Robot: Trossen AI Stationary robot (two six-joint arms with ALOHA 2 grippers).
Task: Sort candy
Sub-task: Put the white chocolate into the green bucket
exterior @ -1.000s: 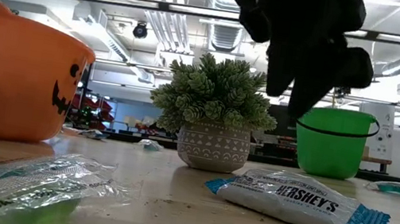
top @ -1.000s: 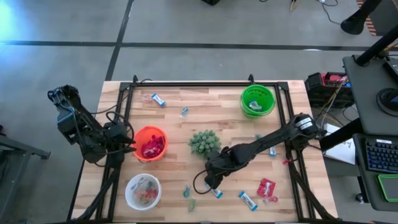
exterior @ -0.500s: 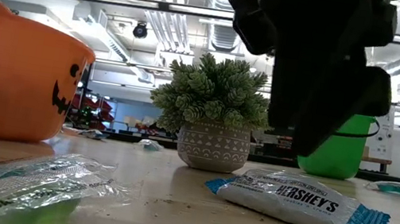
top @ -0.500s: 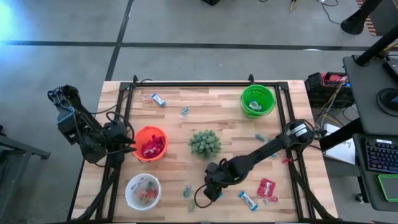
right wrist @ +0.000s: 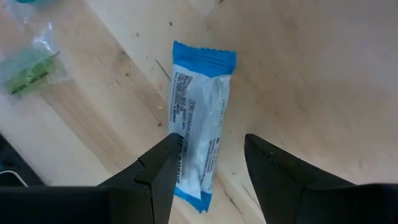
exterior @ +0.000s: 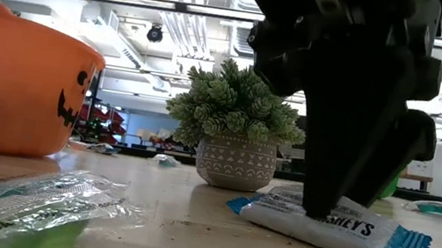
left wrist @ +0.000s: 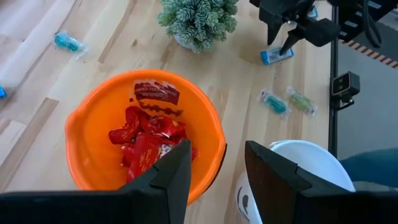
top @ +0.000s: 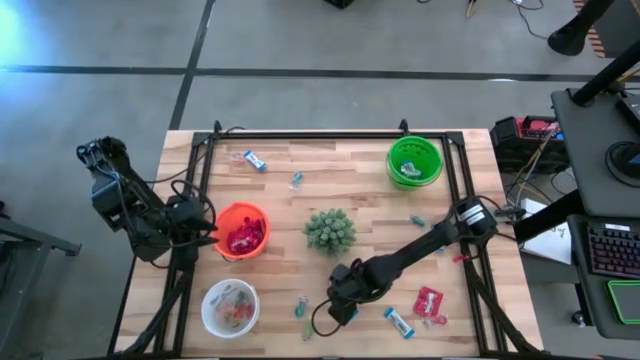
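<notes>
My right gripper (right wrist: 208, 146) is open and low over a blue-and-white wrapped bar (right wrist: 199, 134) that lies flat on the wood near the table's near edge (top: 347, 310). One finger stands on each long side of the bar. In the low view the gripper (exterior: 328, 208) reaches down to the bar (exterior: 338, 225). My left gripper (left wrist: 217, 149) is open and waits above the orange bowl (left wrist: 140, 134), which holds red packets. More candy lies scattered: green pieces (top: 303, 308), a red packet (top: 429, 301), another bar (top: 398, 321). My right gripper comes from above, pointing down, with its fingers across the bar. One fingertip (right wrist: 169, 149) overlaps the bar's long edge (right wrist: 181, 140). I cannot tell whether it touches the wrapper. The bar rests flat on the table.
A small potted spiky plant (top: 329, 230) stands mid-table, just beyond the right gripper. A white bowl (top: 229, 306) sits near the left corner and a green bowl (top: 414, 161) at the far right. A bar (top: 254, 159) and a teal piece (top: 297, 180) lie toward the far edge.
My right gripper has moved toward the table's near edge and come down to the blue-and-white bar. The bar has stayed where it was.
</notes>
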